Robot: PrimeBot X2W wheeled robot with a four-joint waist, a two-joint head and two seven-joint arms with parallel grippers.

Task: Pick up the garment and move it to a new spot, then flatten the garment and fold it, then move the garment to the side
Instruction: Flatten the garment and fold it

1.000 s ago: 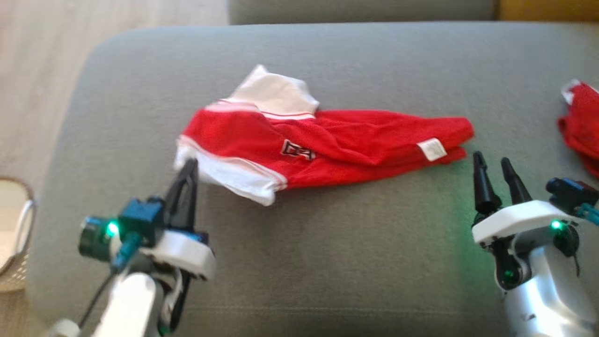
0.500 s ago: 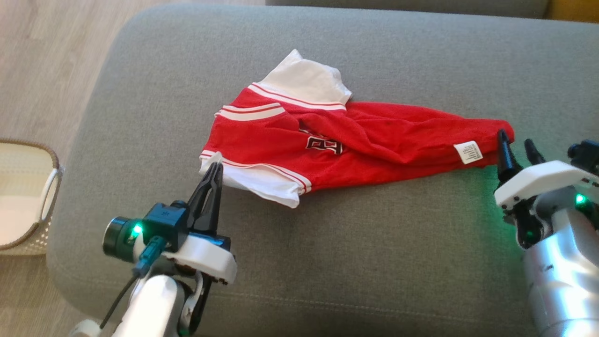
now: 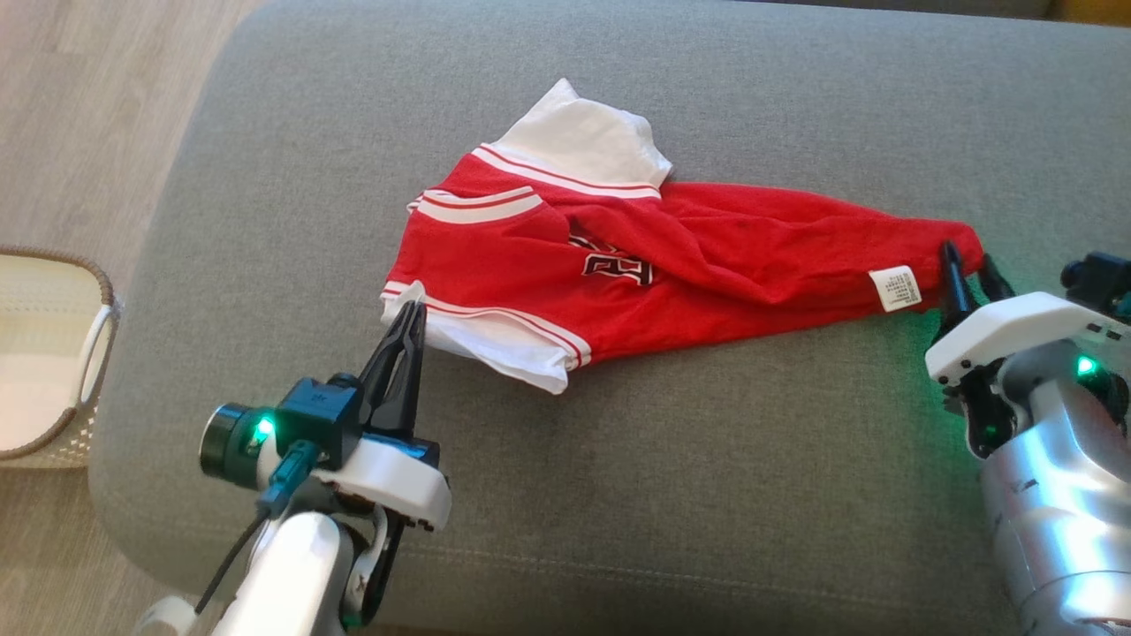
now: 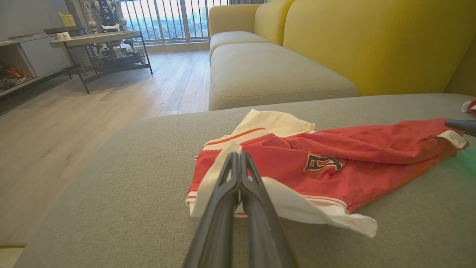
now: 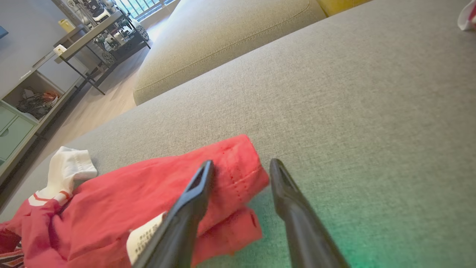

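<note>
A red garment with white trim and a black logo lies crumpled on the grey sofa cushion. My left gripper is shut at its near-left white hem corner. In the left wrist view the white cloth wraps up along the closed fingers, pinched at the tips. My right gripper is open at the garment's right end, beside the white label. In the right wrist view its two fingers straddle the red hem, low on the cushion.
A pale woven basket stands on the wood floor left of the cushion. Another red and white cloth lies at the far right. A yellow sofa back and a second cushion rise beyond.
The head camera shifted. My right gripper moved forward onto the garment's right end and its fingers have narrowed a little. The left gripper stays shut at the white corner.
</note>
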